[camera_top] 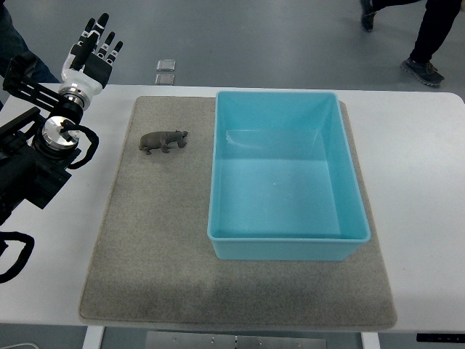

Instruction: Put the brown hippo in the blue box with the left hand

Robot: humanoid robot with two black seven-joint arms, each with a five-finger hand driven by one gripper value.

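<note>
Looking down from the top view, I see my left hand (93, 49) in the upper left of the frame, raised past the far edge of the white table (421, 145), with its fingers (99, 27) stretched out and spread, holding nothing. My arm comes in from the left edge, dark and jointed, with black cables looping near the wrist.

The brown hippo (163, 140) stands on the gray mat (145, 247) in the upper left part of that mat, its head turned toward the blue box (287, 243). It is near the box's left wall but not touching it, and well apart from my hand.

The blue box sits on the right half of the mat, open at the top. In the upper right corner of the frame a person's legs and shoes (423, 69) show on the gray floor beyond the table. At the upper left edge a dark sleeve (13, 36) is partly visible.
</note>
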